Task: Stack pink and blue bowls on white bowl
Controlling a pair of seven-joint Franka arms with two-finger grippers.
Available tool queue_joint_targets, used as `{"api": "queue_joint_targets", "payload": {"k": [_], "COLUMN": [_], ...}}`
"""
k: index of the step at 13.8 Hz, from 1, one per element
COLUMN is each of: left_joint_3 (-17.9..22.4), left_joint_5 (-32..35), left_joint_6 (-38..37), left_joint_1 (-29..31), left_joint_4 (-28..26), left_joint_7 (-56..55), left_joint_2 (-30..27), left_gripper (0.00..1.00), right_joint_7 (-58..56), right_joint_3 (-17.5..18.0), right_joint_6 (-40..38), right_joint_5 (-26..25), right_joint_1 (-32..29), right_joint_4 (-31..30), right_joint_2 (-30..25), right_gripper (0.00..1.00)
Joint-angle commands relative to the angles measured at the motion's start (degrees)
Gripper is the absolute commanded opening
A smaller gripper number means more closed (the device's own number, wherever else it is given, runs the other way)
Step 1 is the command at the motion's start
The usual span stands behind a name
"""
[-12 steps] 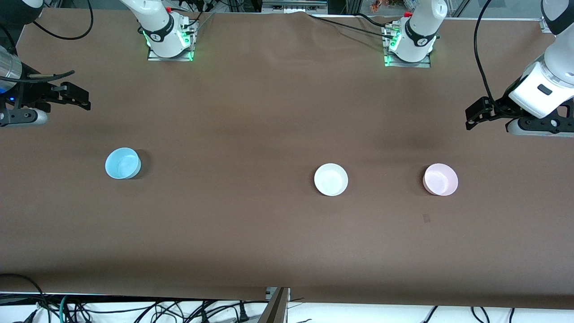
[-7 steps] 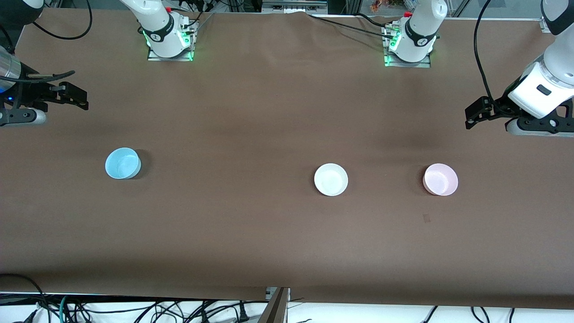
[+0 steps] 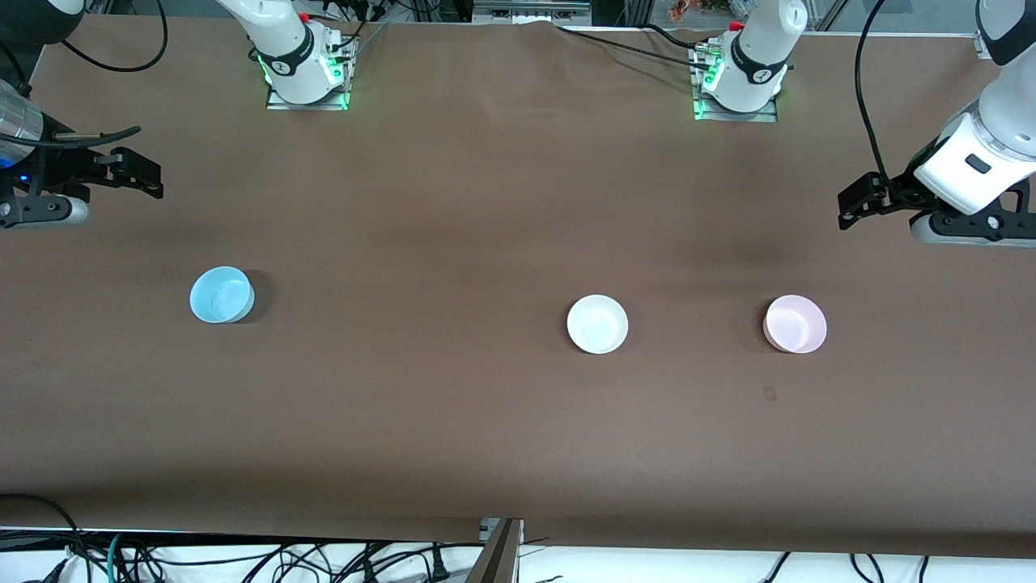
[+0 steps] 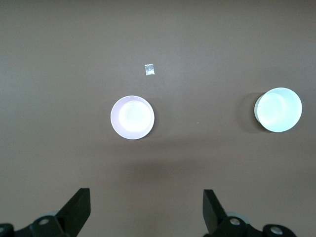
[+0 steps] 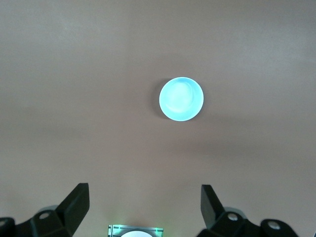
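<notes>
The light blue bowl (image 3: pixel 222 295) sits upright toward the right arm's end of the table; it also shows in the right wrist view (image 5: pixel 181 98). The white bowl (image 3: pixel 597 324) sits near the middle, and the pale pink bowl (image 3: pixel 796 324) sits beside it toward the left arm's end. The left wrist view shows the pink bowl (image 4: pixel 132 117) and the white bowl (image 4: pixel 278 109). My left gripper (image 3: pixel 847 206) (image 4: pixel 146 197) is open and empty, up over the table at the left arm's end. My right gripper (image 3: pixel 150 176) (image 5: pixel 144 192) is open and empty, up over the right arm's end.
A small tape mark (image 3: pixel 770 394) lies on the brown table cover (image 3: pixel 421 243), nearer to the front camera than the pink bowl. The arm bases (image 3: pixel 303 69) (image 3: pixel 740 77) stand along the table's back edge. Cables hang below the front edge.
The left gripper has drifted very slightly toward the arm bases. The right gripper has barely shifted. The bowls have not moved.
</notes>
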Motion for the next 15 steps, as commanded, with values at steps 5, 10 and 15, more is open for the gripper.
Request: {"api": "queue_joint_targets", "payload": {"k": [5, 10, 15], "left_joint_3": [-0.01, -0.01, 0.07], "left_joint_5": [0.62, 0.71, 0.71], "left_joint_6": [-1.81, -1.46, -1.46], "left_joint_1": [0.06, 0.06, 0.15], "left_joint_4": [-0.18, -0.18, -0.62], "left_joint_7": [0.45, 0.45, 0.19], "left_joint_2": [-0.21, 0.67, 1.46], "left_gripper": [1.00, 1.00, 1.00], "right_joint_7": [0.10, -0.07, -0.33], "right_joint_3": [0.15, 0.06, 0.06], "right_joint_6": [-0.77, -0.68, -0.60], "right_joint_5": [-0.41, -0.32, -0.32], "right_joint_1": [0.17, 0.08, 0.00], "right_joint_4": [1.08, 1.08, 1.08], "right_joint_2": [0.51, 0.59, 0.59], "right_gripper": [1.00, 1.00, 1.00]}}
